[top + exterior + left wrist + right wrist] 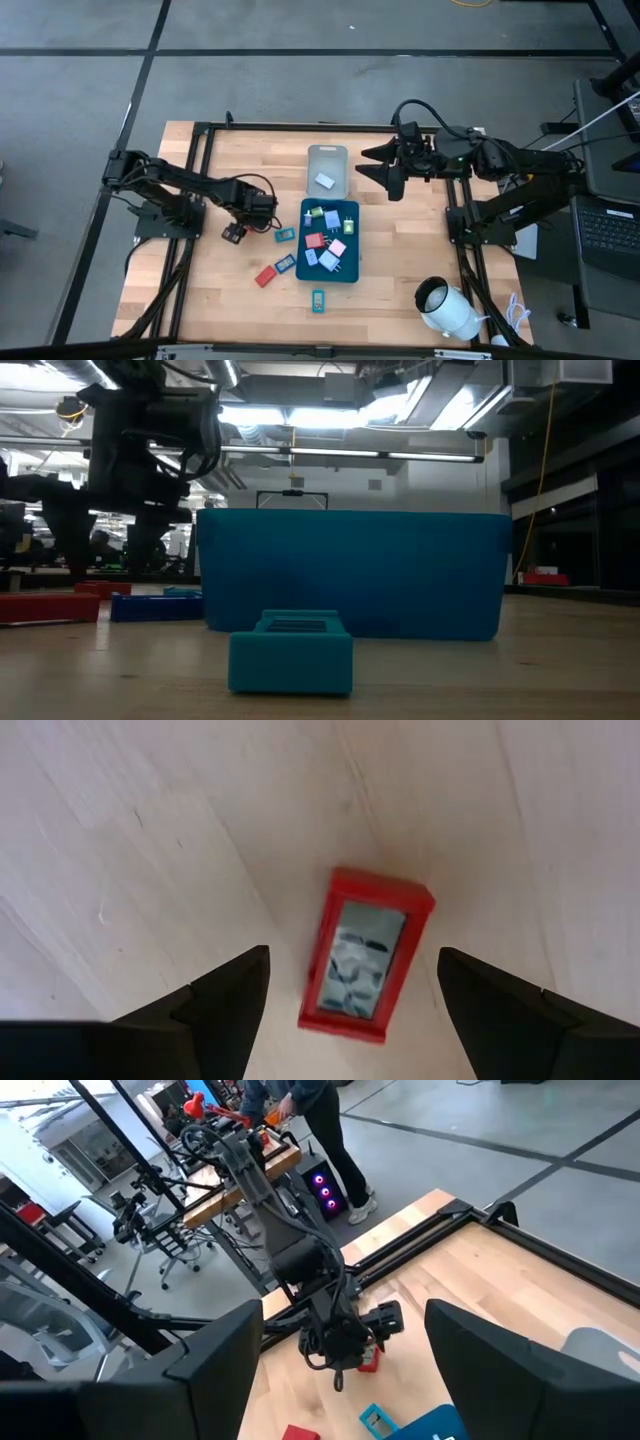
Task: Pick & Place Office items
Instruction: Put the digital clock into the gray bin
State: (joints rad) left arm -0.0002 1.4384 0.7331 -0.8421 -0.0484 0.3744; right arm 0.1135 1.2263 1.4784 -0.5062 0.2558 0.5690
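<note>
The left claw [350, 1005] hangs spread over a small red office item [366, 955] lying flat on the wooden table [180, 840]. It looks light and stiff; pinch its long sides.

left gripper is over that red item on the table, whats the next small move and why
Probably lower the left gripper straight down, then close. Its fingers are open on either side of the red item, which lies flat on the wooden table, not yet gripped. The right gripper waits near the grey tray.
</note>
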